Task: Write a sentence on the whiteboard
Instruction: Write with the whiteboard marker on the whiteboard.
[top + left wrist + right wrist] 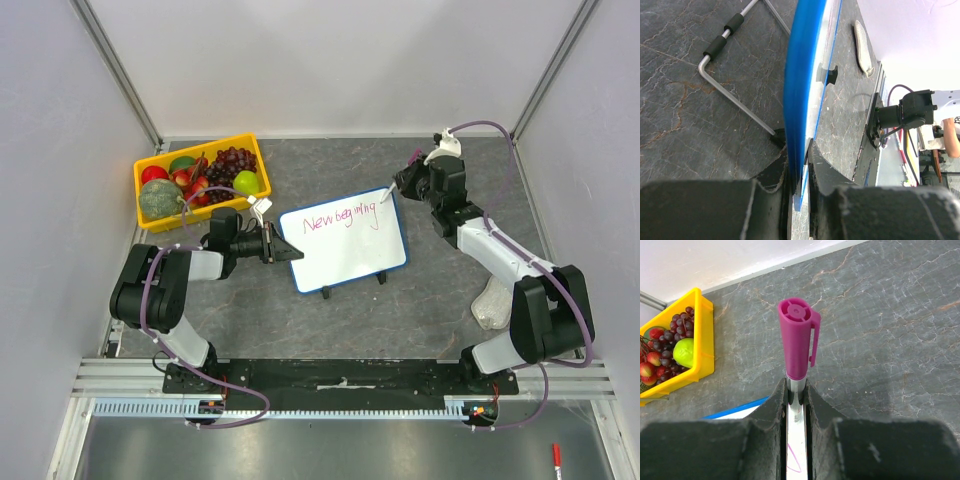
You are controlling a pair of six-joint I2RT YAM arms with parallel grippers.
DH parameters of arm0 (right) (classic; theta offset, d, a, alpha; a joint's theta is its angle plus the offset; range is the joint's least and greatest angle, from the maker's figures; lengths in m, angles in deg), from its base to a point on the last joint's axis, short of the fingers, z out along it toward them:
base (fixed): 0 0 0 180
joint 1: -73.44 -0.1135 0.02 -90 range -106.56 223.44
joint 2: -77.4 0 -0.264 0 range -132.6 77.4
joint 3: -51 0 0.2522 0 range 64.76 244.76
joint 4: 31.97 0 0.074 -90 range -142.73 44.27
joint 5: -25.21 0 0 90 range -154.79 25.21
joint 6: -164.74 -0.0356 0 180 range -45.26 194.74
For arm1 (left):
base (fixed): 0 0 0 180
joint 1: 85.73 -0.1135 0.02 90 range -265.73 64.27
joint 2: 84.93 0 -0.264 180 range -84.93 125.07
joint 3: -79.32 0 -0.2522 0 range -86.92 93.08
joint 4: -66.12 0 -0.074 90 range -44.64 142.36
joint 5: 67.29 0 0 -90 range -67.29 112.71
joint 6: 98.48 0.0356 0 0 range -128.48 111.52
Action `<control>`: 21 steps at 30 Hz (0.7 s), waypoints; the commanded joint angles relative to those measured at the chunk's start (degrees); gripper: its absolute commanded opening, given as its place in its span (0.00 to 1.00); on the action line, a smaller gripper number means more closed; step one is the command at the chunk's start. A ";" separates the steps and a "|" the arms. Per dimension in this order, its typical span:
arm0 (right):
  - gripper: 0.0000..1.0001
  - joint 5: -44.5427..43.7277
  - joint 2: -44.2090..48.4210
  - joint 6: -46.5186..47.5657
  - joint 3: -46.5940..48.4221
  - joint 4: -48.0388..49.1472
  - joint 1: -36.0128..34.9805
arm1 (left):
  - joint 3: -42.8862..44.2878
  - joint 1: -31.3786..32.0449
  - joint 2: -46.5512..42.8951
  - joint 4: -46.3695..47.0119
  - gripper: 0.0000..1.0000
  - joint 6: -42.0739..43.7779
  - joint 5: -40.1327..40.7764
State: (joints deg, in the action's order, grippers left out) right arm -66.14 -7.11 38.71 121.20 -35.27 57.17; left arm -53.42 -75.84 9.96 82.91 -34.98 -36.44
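The whiteboard [345,242], white with a thin blue frame and two black feet, stands mid-table. Pink-red writing [338,216] on its top line reads "New beginning". My left gripper [283,249] is shut on the board's left edge; the left wrist view shows the blue frame [799,100] edge-on between the jaws. My right gripper [400,183] is shut on a marker [798,347] with a magenta cap posted on its rear end. The marker's tip [381,205] touches the board's upper right corner, at the end of the writing.
A yellow tray [258,168] of plastic fruit stands at the back left. A white cloth [492,302] lies near the right arm's base. The board's wire stand [725,90] rests on the grey table. A red pen [556,458] lies below the table's front edge.
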 commanded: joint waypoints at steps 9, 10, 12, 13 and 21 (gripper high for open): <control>0.00 1.17 -1.71 -0.27 1.83 3.34 0.36 | 0.78 0.13 -0.15 -1.54 0.02 3.91 4.31; 0.00 2.73 -1.80 -0.18 1.65 3.08 0.19 | 0.69 0.13 -0.15 -1.54 0.02 3.91 4.23; 0.00 2.84 -1.71 0.08 1.21 2.90 0.28 | 0.78 0.13 -0.15 -1.63 0.02 3.91 4.22; 0.00 2.84 -1.62 0.26 1.04 2.73 0.28 | 0.78 0.13 -0.15 -1.54 0.02 3.91 4.22; 0.00 1.79 -0.83 0.70 -1.07 2.55 0.28 | 0.69 0.13 -0.23 -1.54 0.02 3.91 4.31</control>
State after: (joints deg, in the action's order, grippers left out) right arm -63.56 -7.99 38.56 121.14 -33.72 57.23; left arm -53.42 -75.84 9.96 82.89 -34.98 -36.47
